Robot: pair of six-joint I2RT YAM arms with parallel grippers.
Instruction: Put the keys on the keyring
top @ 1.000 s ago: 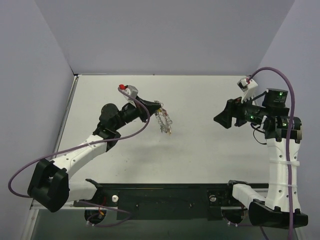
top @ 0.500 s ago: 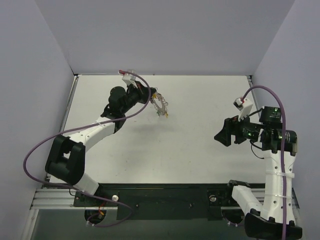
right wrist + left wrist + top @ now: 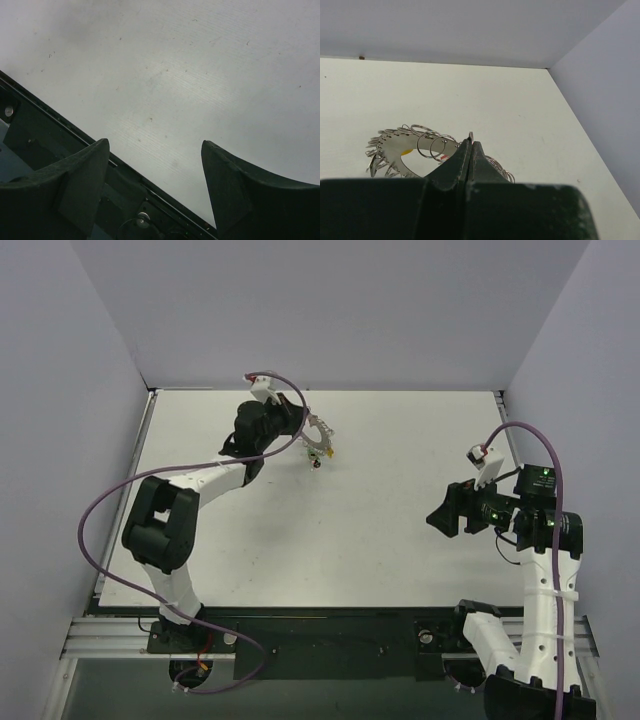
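Observation:
My left gripper is shut on the rim of the keyring, a silvery coiled loop, at the back of the table. In the left wrist view the jaws meet on a thin bit of the ring, and the keyring spreads out to the left with small wire rings on it. Yellow and red key heads peek out among the coils. Small keys hang below the ring. My right gripper is open and empty near the right edge; its wrist view shows bare table and the black base rail between the fingers.
The grey back wall and right wall meet behind the keyring. The black base rail runs along the table's near edge under my right gripper. The white table lies between both arms.
My left arm has swung back and to the left, carrying the keyring toward the back wall. My right arm has drawn back toward the near edge, still open.

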